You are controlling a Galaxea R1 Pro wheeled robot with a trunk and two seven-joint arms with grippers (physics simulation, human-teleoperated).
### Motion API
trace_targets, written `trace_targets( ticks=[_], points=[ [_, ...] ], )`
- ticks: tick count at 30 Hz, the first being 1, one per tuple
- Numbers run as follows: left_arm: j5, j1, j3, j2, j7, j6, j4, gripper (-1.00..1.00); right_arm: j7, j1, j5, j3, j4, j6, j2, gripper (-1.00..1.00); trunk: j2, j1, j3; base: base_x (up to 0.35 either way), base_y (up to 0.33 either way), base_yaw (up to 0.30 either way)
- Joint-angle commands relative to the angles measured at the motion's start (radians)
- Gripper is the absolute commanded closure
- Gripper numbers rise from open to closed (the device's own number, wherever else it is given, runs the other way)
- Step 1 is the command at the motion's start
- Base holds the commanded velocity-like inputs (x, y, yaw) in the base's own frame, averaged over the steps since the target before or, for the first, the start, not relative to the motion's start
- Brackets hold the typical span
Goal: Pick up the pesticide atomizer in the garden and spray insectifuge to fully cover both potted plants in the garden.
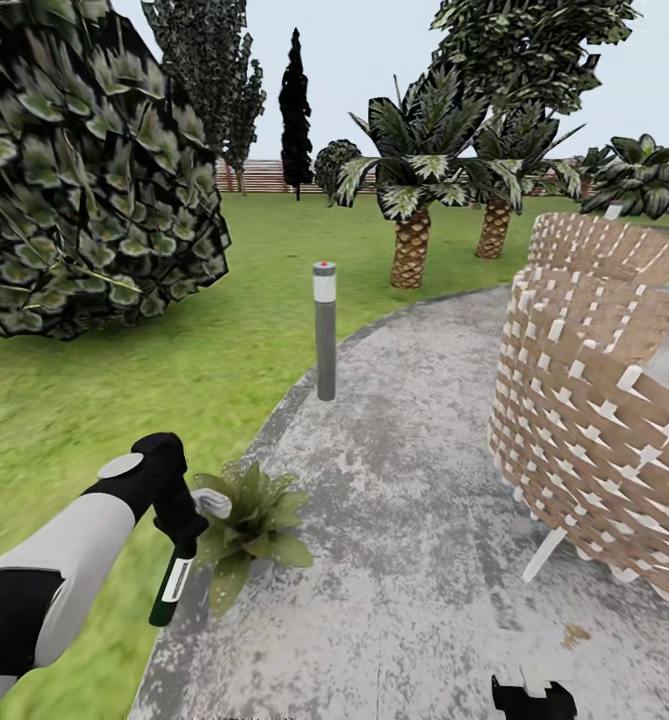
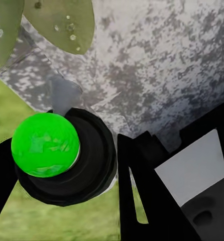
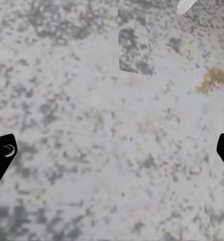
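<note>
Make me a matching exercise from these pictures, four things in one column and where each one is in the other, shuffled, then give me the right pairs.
Things:
1. pesticide atomizer
2. potted plant
3. grey post
4. woven chair

Places:
A. standing upright at the edge where lawn meets paving
B. on the paved patio at the right of the head view
C. hanging down from the left gripper
D. low at the paving's edge, right beside the held bottle

Pairs: 1-C, 2-D, 3-A, 4-B
</note>
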Motion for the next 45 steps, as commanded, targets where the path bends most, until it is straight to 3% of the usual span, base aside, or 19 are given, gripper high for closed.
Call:
trace_targets(
  ticks=[1,13,29,45],
  points=[
    [-0.006,-0.001,-0.004,0.001,-0.010,0.010,-0.001,1.00,-0.003,0.000,0.004,-0.001,0.000,-0.002,0.000,-1.00,0.000,0.000,-0.001,0.000,-0.272,0.258],
    [-0.007,0.001,-0.005,0.001,-0.010,0.012,-0.003,1.00,-0.002,0.000,0.004,-0.001,0.000,-0.002,0.003,-1.00,0.000,0.000,-0.001,0.012,-0.213,0.098],
    [-0.007,0.006,-0.006,0.007,-0.010,0.011,-0.001,1.00,-0.002,0.000,0.004,-0.001,0.000,-0.001,0.002,-1.00,0.000,0.000,-0.001,0.003,-0.005,0.167],
    [-0.007,0.005,-0.003,0.003,-0.010,0.018,-0.004,1.00,0.000,0.000,0.004,-0.001,0.000,-0.001,0.002,-1.00,0.000,0.000,-0.001,0.028,0.033,0.018]
  ],
)
